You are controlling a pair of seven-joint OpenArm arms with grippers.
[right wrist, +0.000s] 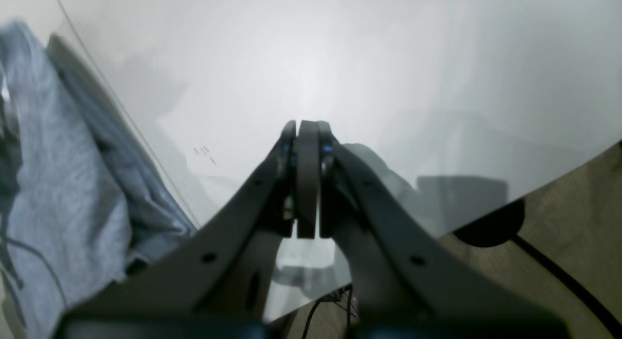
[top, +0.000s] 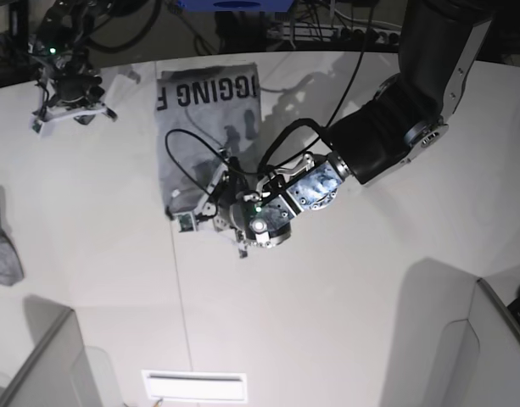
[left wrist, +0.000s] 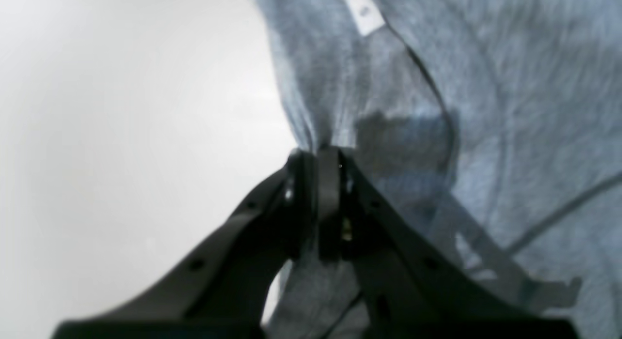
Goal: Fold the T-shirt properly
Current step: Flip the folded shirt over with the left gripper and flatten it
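Your left gripper (left wrist: 323, 152) jaws are pinching the near edge of the T-shirt (top: 200, 127), whose length is running away toward the table's far side, while your right gripper (right wrist: 307, 127) is sitting closed, empty and well apart.

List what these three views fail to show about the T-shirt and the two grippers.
- Base view: the left gripper and its arm cover the T-shirt near edge; the lettering is cut off by a fold.
- Left wrist view: the label print is blurred.
- Base view: the right gripper is too small to judge.
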